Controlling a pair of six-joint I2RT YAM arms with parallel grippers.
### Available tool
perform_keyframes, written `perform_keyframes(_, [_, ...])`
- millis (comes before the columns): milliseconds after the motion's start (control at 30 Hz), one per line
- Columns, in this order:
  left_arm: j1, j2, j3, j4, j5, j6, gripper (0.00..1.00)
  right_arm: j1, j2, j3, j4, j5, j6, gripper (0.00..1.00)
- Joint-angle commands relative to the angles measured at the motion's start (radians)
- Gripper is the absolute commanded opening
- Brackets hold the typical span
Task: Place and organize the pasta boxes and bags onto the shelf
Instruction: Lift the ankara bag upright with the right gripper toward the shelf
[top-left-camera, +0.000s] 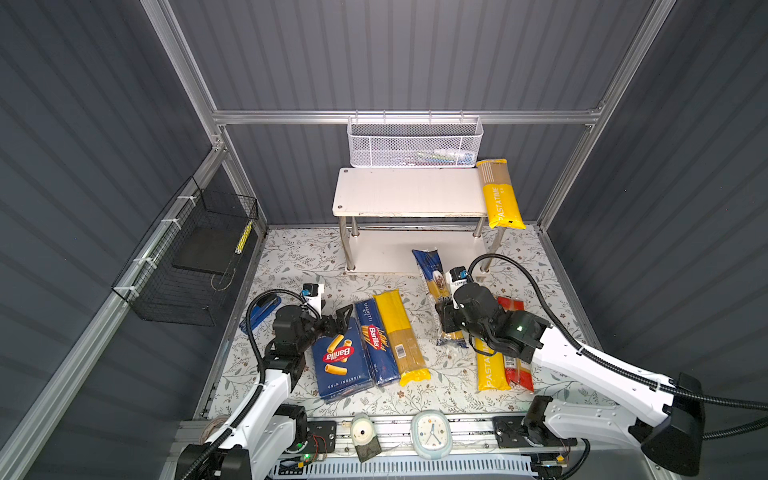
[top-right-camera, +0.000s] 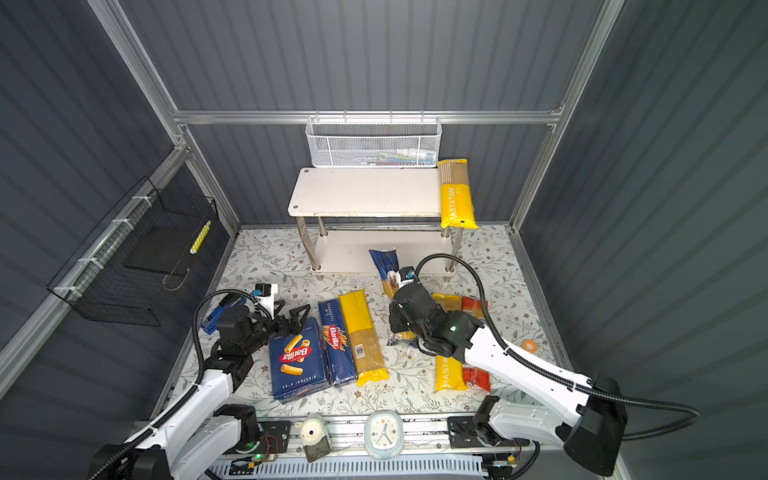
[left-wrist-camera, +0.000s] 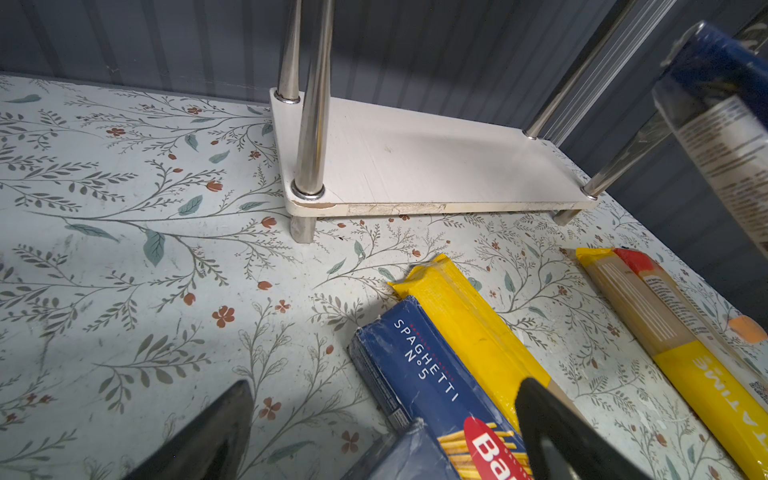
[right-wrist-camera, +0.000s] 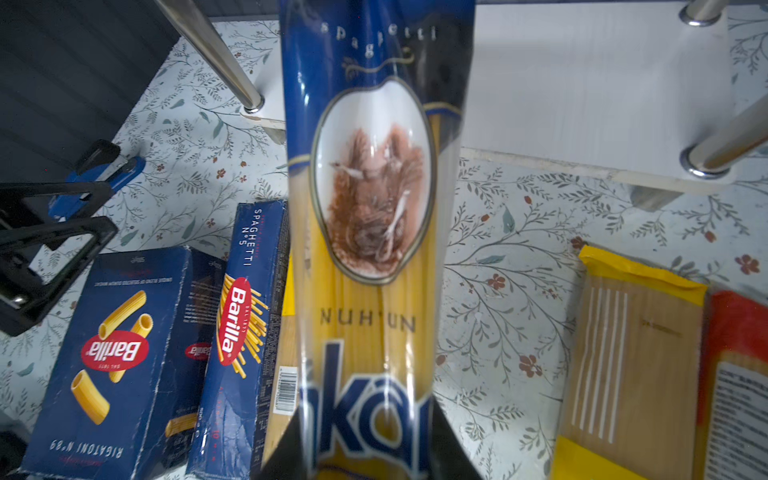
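Observation:
My right gripper (top-left-camera: 446, 320) (right-wrist-camera: 370, 449) is shut on the dark blue spaghetti bag (top-left-camera: 433, 272) (right-wrist-camera: 374, 187), which it holds off the table near one end. The bag's far end points at the lower board of the white shelf (top-left-camera: 407, 191). One yellow PASTATIME bag (top-left-camera: 500, 195) lies on the right end of the top board. On the table lie the rigatoni box (top-left-camera: 340, 365), the spaghetti box (top-left-camera: 372, 345), a plain yellow bag (top-left-camera: 401, 332), another PASTATIME bag (top-left-camera: 490, 370) and a red bag (top-left-camera: 519, 370). My left gripper (top-left-camera: 338, 318) (left-wrist-camera: 384, 382) hangs open over the rigatoni box's far end, holding nothing.
A white mesh basket (top-left-camera: 415, 141) hangs behind the shelf. A black wire basket (top-left-camera: 195, 257) is fixed to the left wall. A blue stapler (top-left-camera: 262, 309) lies left of my left gripper. A clock (top-left-camera: 431, 432) sits at the front edge. An orange ring (top-right-camera: 529, 345) lies at the right.

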Motion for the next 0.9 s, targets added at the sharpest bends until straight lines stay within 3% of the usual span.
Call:
perform_keyframes(0, [-0.006,-0.001,0.003,-0.003,0.005,0.011,1.00,-0.004,-0.032,0.085,0.063,0.009,-0.045,0.26])
perform_keyframes(600, [-0.006,-0.002,0.002,-0.002,-0.001,0.008,1.00,-0.005,-0.033,0.251,-0.033,0.025,-0.106,0.24])
perform_keyframes(867, [-0.006,0.013,0.004,0.011,-0.003,0.003,1.00,-0.008,0.017,0.422,-0.155,0.029,-0.138,0.24])
